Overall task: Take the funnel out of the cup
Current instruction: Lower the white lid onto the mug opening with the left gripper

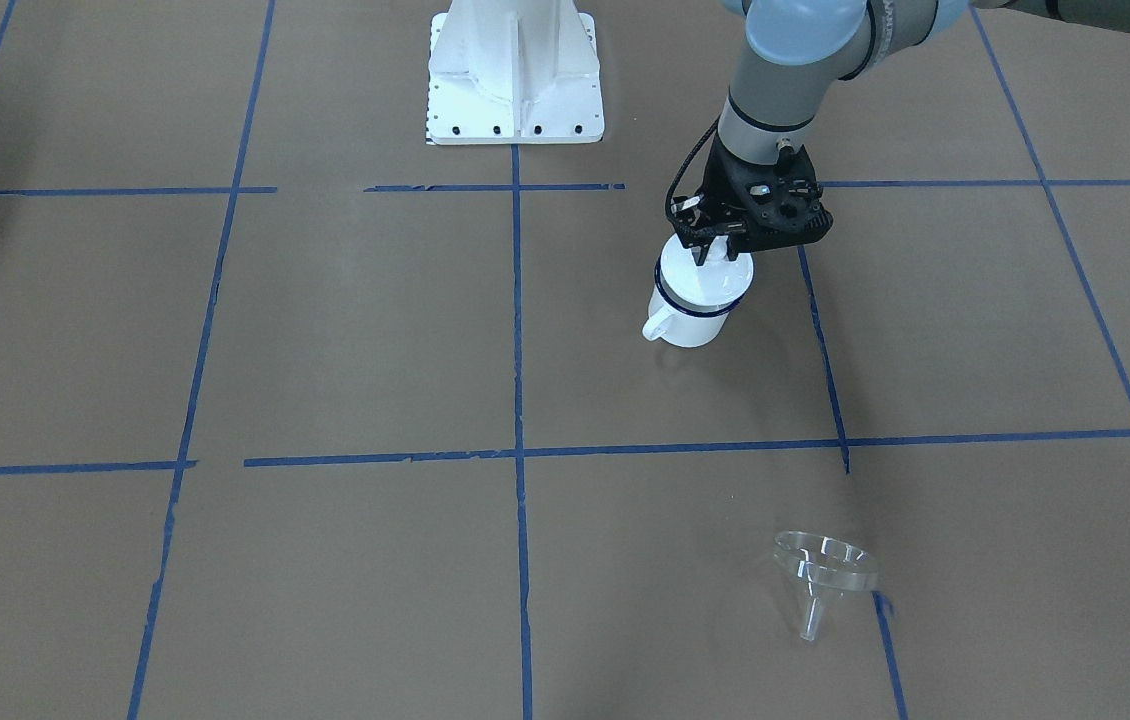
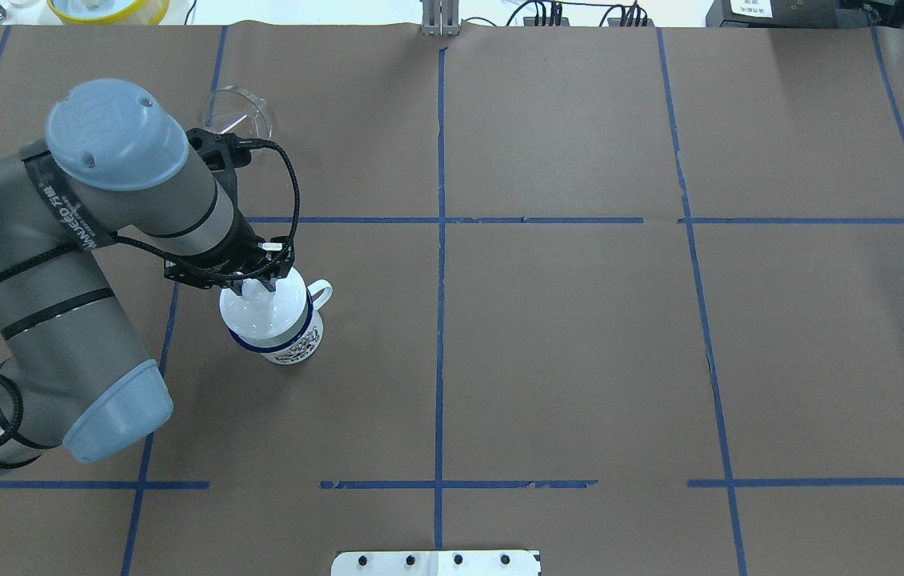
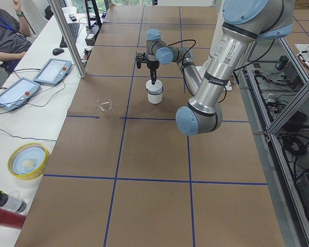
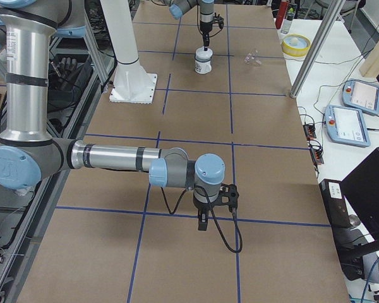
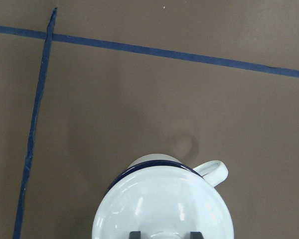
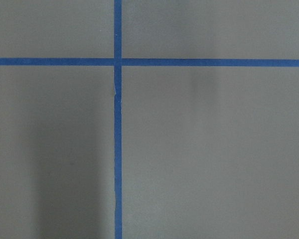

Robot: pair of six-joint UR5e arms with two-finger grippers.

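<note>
The cup (image 1: 690, 325) is a white mug with a dark blue rim, held upright above the brown table with a round white lid (image 1: 717, 275) on top. From above, my left gripper (image 1: 710, 252) is shut on the lid's knob; the left wrist view shows the domed lid (image 5: 159, 204) and the cup's handle (image 5: 212, 169) just in front of my fingertips (image 5: 134, 234). The clear funnel (image 1: 823, 565) lies on its side on the table, well apart from the cup, also visible past the left arm (image 2: 236, 112). My right gripper (image 4: 202, 222) hangs low over bare table; its state cannot be told.
Blue tape lines grid the brown table. The white robot base (image 1: 515, 70) stands at the robot's edge. On the side bench are a yellow bowl (image 3: 27, 160), two tablets (image 3: 51, 71) and bottles (image 3: 2, 213). A person (image 3: 5, 36) sits at the bench.
</note>
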